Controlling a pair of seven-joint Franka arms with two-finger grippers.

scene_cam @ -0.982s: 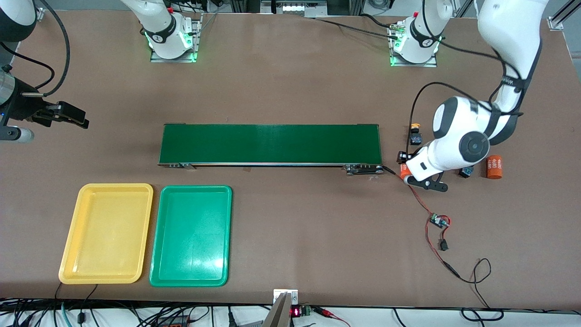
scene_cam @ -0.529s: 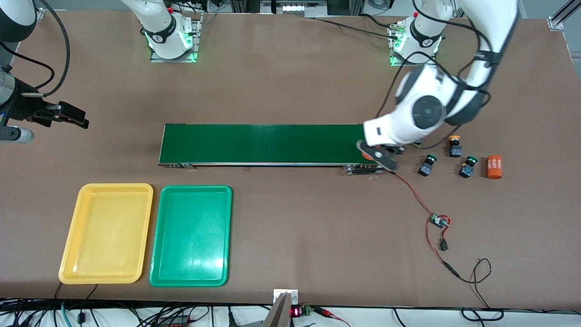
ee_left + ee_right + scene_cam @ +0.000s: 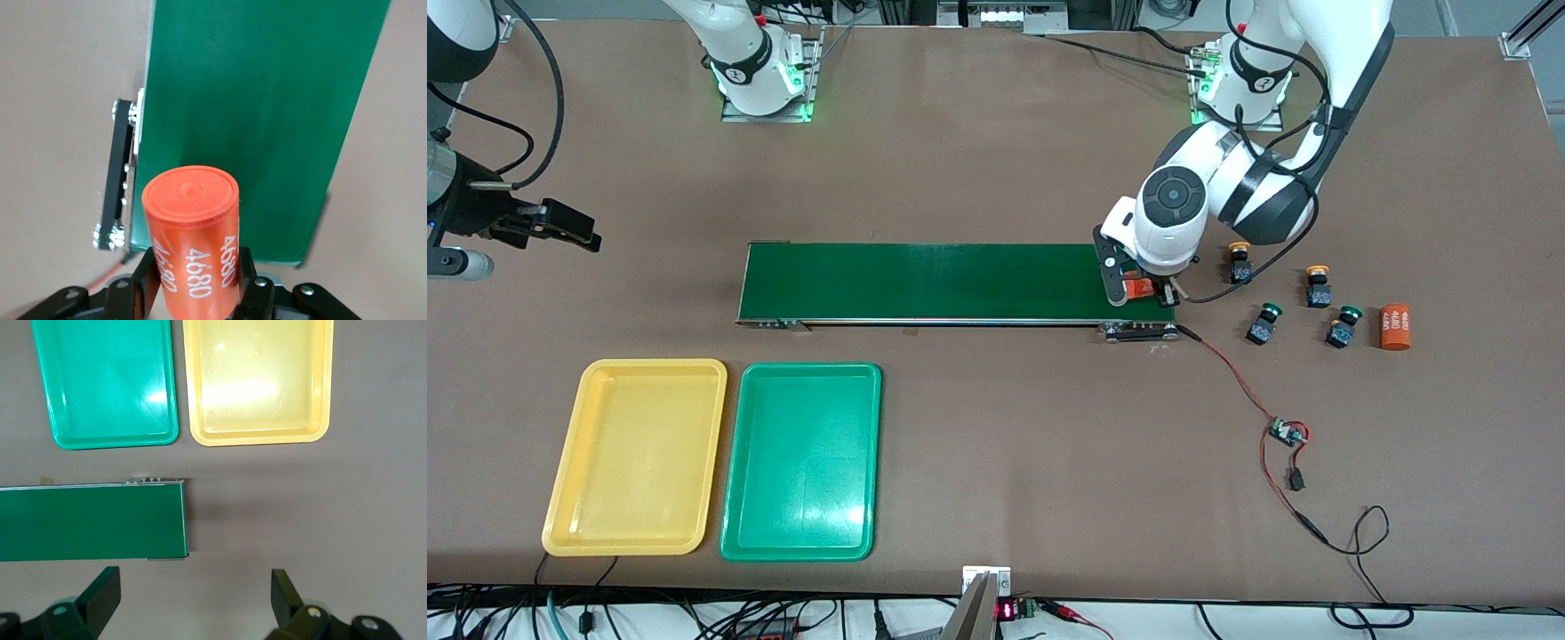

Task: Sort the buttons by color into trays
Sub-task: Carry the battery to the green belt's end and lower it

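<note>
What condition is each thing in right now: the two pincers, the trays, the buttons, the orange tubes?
Left pincer: shut on orange tube, over belt.
Right pincer: open, waiting.
Yellow tray: empty.
Green tray: empty.
Four buttons: unsorted, on table.
Other orange tube: lying on table.

You have the left gripper over the conveyor belt's end toward the left arm, clamped on an orange cylinder. Off that end of the belt sit four buttons: two yellow-capped and two green-capped, with a second orange cylinder beside them. Your right gripper waits, fingers apart, at the right arm's end of the table. The yellow tray and green tray lie side by side, nearer the camera than the belt.
</note>
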